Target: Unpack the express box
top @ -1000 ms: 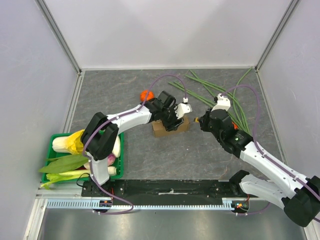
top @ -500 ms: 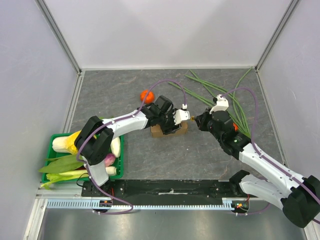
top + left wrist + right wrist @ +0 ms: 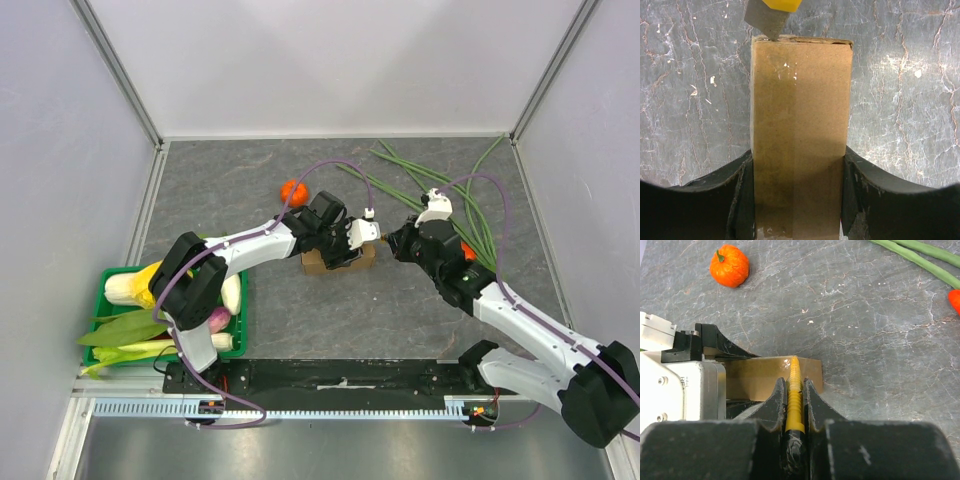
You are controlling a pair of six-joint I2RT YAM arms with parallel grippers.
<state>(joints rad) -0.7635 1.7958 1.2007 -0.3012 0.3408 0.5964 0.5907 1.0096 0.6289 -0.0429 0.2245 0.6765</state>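
Entry of the knife at the opening cut. The express box [image 3: 318, 263] lies flat near the middle of the table surface [image 3: 250, 180], well away from every edge. The left gripper [image 3: 799, 185] clamps it across its narrow width, one jaw pressed against each long side. The right gripper [image 3: 794, 390] is closed tight on a yellow utility knife [image 3: 794, 375]. Its grey blade [image 3: 765, 22] meets the top edge of the box at the end farthest from the left gripper, close to one corner. The lid is not yet lifted.

To do this step well, by my judgement:
- Hold the blade shallow, so only the seam parts and the contents are spared.
- Draw it along the edge line, not across the panel.
- Keep the clamp firm, since the knife's push could slide so light a carton.

A small pumpkin lies apart, toward the far edge.
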